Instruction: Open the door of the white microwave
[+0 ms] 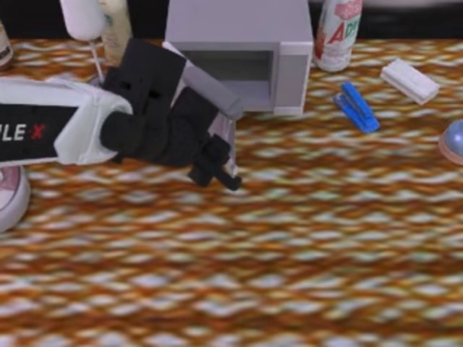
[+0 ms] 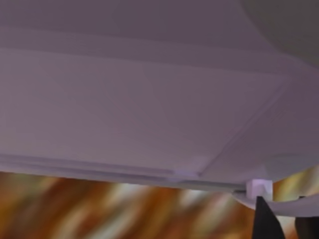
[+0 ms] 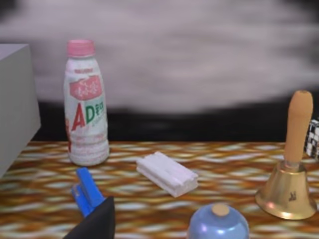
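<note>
Far left of the table, a pink-white shoe toe (image 1: 9,196) pokes in at the edge. Next, the left arm reaches in from the left; its black two-finger left gripper (image 1: 217,168) sits at the free edge of the flat white-framed door with grey window (image 1: 210,87). The door is swung well out from the boxy pale grey-white microwave (image 1: 239,43), which stands at the table's back, about at the centre, cavity showing. Fingers look closed down narrow near the door's handle edge, but whether they actually clamp it cannot be told; the wrist view shows mostly door panel, close.

Step in hand: mid-swing, door roughly half open or more. Next move probably calls for following the hinge arc further out toward the left, without slipping off the edge.

Right of the microwave: pink-capped white bottle (image 3: 85,104), blue stapler (image 1: 359,107), small white rectangular block (image 3: 167,173), blue dome bell (image 3: 218,224), brass handbell with wooden handle (image 3: 291,164). Right arm is parked off the table's right side; its gripper state cannot be told.
</note>
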